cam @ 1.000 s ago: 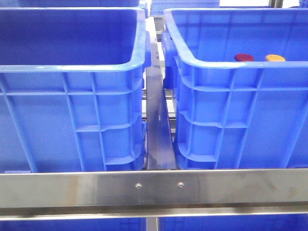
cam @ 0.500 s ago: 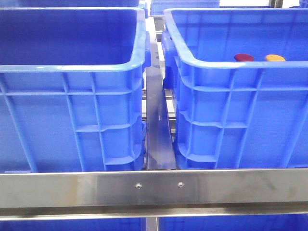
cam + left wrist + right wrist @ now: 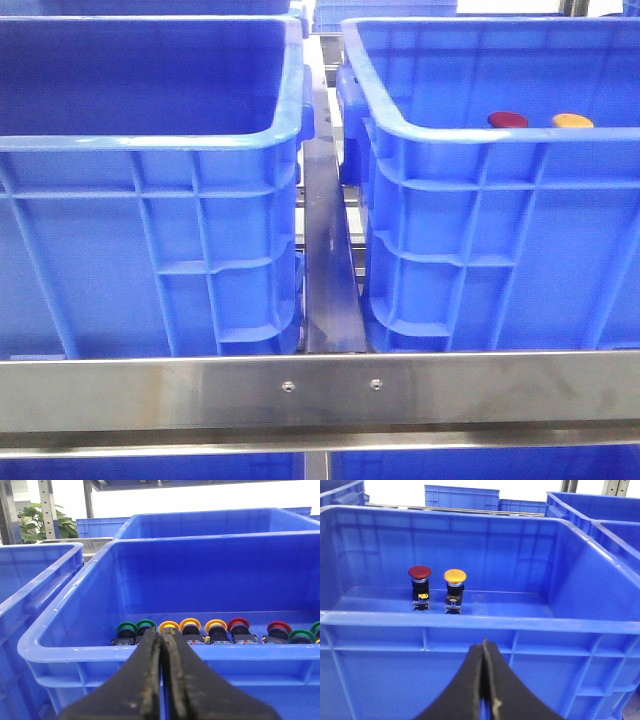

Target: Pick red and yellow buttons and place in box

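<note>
The dark red button (image 3: 507,120) and the yellow button (image 3: 572,121) sit side by side inside the right blue box (image 3: 480,136), just behind its near rim. In the right wrist view the red button (image 3: 419,573) and yellow button (image 3: 455,576) stand on black bases on the box floor, beyond the near wall (image 3: 470,620). My right gripper (image 3: 484,643) is shut and empty, outside that wall and below its rim. My left gripper (image 3: 161,633) is shut and empty, in front of another crate. Neither gripper shows in the front view.
The twin blue crate (image 3: 150,142) with a darker inside stands at the left. In the left wrist view a crate (image 3: 235,652) holds a row of green, yellow and red buttons (image 3: 215,628). A steel bar (image 3: 320,392) crosses the front; a metal rail (image 3: 328,260) runs between the crates.
</note>
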`<state>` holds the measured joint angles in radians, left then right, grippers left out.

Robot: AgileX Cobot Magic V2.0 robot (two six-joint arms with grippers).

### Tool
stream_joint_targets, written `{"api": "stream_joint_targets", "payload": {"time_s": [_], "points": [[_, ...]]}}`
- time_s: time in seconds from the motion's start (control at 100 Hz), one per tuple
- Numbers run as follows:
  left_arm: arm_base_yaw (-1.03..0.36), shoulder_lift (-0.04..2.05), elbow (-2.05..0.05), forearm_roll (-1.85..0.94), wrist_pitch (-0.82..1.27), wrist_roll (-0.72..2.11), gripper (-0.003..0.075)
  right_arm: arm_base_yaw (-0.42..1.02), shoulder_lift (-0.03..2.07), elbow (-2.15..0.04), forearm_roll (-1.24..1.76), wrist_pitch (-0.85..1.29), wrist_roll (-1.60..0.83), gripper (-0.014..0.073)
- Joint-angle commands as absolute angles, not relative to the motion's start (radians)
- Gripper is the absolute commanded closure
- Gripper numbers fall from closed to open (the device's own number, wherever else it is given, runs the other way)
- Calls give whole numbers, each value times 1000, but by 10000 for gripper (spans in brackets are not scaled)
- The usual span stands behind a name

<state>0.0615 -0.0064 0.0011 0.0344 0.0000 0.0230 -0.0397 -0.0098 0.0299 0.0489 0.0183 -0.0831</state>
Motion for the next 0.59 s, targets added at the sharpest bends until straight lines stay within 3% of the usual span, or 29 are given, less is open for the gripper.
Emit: {"api": "stream_joint_targets", "payload": {"time_s": [0.0,0.58], "points": [[56,-36,54,29,-76,11,740,-46,-33,14,41,-42,-80,663],[56,-36,54,29,-76,11,740,-46,-33,14,41,-35,-80,663]]}}
